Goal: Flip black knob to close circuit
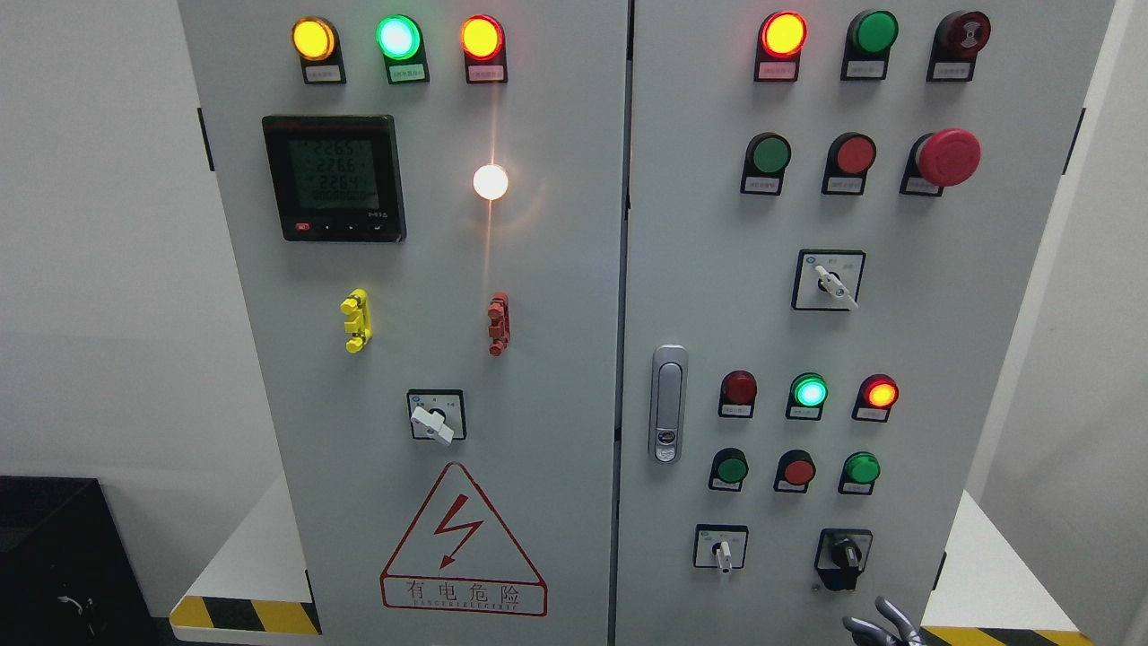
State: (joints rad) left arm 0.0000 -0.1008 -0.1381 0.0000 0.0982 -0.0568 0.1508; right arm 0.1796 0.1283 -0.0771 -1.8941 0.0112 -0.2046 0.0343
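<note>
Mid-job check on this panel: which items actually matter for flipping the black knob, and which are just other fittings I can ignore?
For the job:
- black knob, lower right of the right door
- right hand, just below the knob at the bottom edge

Not part of it:
- white selector switches
- red mushroom button
- digital meter
- door handle
- indicator lamps and push buttons
</note>
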